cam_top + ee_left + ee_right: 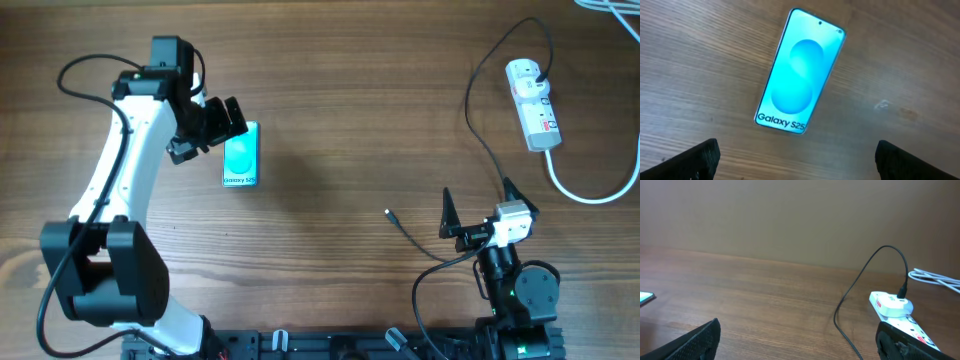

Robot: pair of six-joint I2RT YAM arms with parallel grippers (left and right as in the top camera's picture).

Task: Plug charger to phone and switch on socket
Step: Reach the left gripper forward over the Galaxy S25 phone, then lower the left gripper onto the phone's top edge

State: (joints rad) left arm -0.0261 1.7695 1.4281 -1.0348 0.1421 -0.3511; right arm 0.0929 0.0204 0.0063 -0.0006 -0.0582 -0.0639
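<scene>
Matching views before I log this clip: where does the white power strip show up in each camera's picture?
Overhead: the socket lies at the upper right, slanted, its white cord trailing off right.
Left wrist: not in it; only the phone on the table.
Right wrist: the socket sits at the lower right, by the right fingertip.
Shared landmark: the charger, its black cable arching up from the socket, seen in overhead and right wrist.

Bright even light, faint shadows — phone [800, 72] overexposed, wrist views soft
</scene>
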